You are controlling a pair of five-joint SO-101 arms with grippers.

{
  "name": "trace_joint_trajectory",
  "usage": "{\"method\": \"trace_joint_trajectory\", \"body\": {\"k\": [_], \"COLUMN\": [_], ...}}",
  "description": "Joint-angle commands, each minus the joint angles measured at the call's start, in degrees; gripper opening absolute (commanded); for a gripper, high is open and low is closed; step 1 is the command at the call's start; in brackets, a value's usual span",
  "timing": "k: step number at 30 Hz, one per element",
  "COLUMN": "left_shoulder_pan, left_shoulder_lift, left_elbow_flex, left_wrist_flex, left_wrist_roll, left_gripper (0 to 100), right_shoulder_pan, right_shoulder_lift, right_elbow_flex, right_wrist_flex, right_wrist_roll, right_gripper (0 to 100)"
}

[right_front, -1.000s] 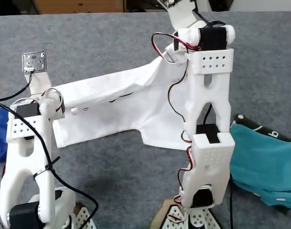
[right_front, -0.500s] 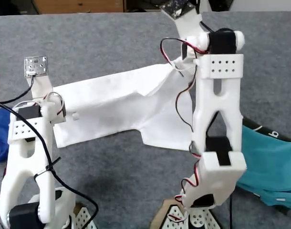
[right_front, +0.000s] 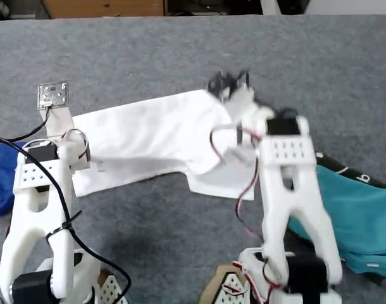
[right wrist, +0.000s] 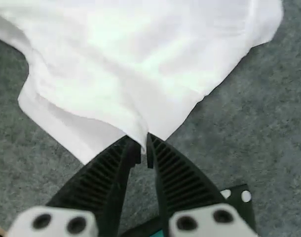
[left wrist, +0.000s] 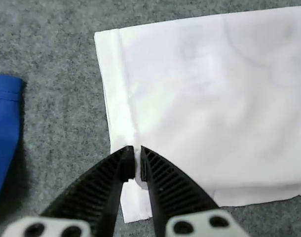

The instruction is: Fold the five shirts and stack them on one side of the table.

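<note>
**A:** What sits nearest you, on this side of the long white fabric shirt (right_front: 149,136)?

**B:** The bases of your two white arms, side by side on the grey felt-like surface (right_front: 149,209). A crumpled teal shirt (right_front: 357,215) lies just off the white shirt's right end. A black object (right_front: 335,166) with a white mark peeks out from under the teal cloth. A bright blue shirt (left wrist: 5,133) lies off the white shirt's left end, apart from it.

**A:** And my left gripper?

**B:** Your left gripper (left wrist: 133,165) is at the white shirt's left hem, close to its near corner. Its fingers (left wrist: 108,182) are drawn almost together, with a narrow strip of that white edge pinched between them.

**A:** The right one?

**B:** Your right gripper (right wrist: 143,148) is at the white shirt's right end. Its fingers are narrow too, clamped on a fold of the cloth that gathers up to them, with grey surface showing beneath.

**A:** How does the white shirt lie?

**B:** It stretches across between your two arms. The left part is spread flat. At the right end an upper layer lies over a lower one, and the lower one juts out on the near side.

**A:** And past it?

**B:** Beyond the white shirt the grey surface runs on to a wooden furniture front (right_front: 104,7).
</note>
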Motion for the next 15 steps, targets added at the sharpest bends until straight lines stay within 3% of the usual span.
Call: {"method": "trace_joint_trajectory", "body": {"k": [1,9,15], "left_shoulder_pan": [-1.1,0.5,0.5], "left_shoulder_lift": [-1.4,-1.3,-1.3], "left_elbow_flex": [-0.2,3.3,6.4], "left_wrist_flex": [-1.5,-1.4,-1.5], "left_wrist_roll": [-0.2,-2.5,-4.1], "left_gripper": [2,2,2], "right_shoulder_pan": [2.4,9.7,10.9], "right_shoulder_lift": [-7.8,-12.4,-12.4], "right_elbow_flex": [12.2,19.8,20.2], "right_wrist_flex": [-5.2,-6.5,-6.5], "right_wrist_roll": [1.8,7.2,8.5], "right_gripper": [0.5,0.5,0.5]}}
